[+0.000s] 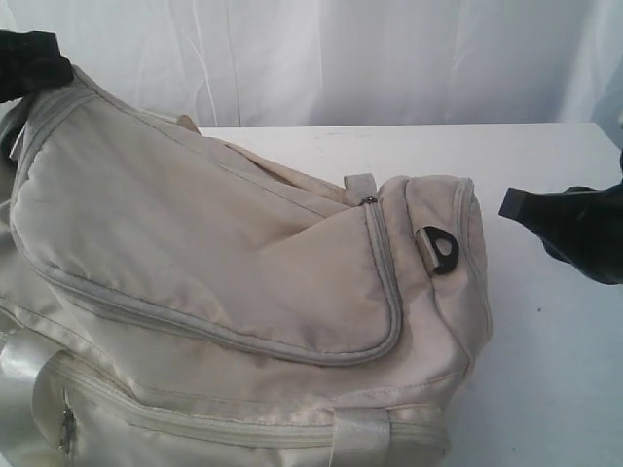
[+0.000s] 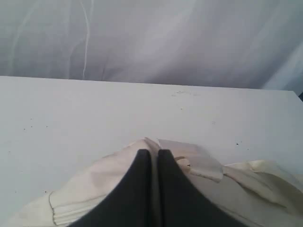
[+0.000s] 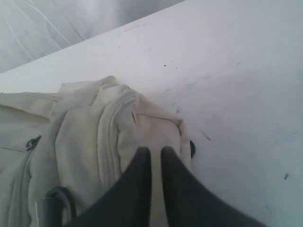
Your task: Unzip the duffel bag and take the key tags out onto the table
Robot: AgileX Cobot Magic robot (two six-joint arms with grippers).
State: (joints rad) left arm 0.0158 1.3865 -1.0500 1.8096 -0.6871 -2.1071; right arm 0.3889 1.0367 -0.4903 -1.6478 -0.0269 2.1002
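My left gripper [image 2: 151, 158] has its jaws pressed together on a fold of cream fabric at the far left top of the duffel bag [image 1: 195, 233]. The cloth rises in a peak to meet them. My right gripper [image 3: 152, 153] has its jaws nearly together, with only a slit between and nothing in them. It hangs over the table [image 1: 545, 370] off the bag's right end, apart from it.

Nearest me, the bag's near side carries a straight zip and a webbing handle [image 1: 360, 430]. Beyond that, a curved zip sweeps round the big flap and climbs to the zipper pull [image 1: 369, 200], just left of the black D-ring [image 1: 443, 249]. That zip looks closed all along. I can't see the key tags; I take them to be inside.

As I judge it, the step is getting the right gripper onto that pull while the left tensions the cloth. I'd spread the right jaws, pinch only the tab and none of the fabric, then draw along the line of the track. The left should pull the opposite way so the zip doesn't bunch.

The left arm comes in high at the far left corner. The right reaches in from the right edge, fingers aimed left at the bag's end. Farther off are bare tabletop and a white curtain [image 1: 389, 58].
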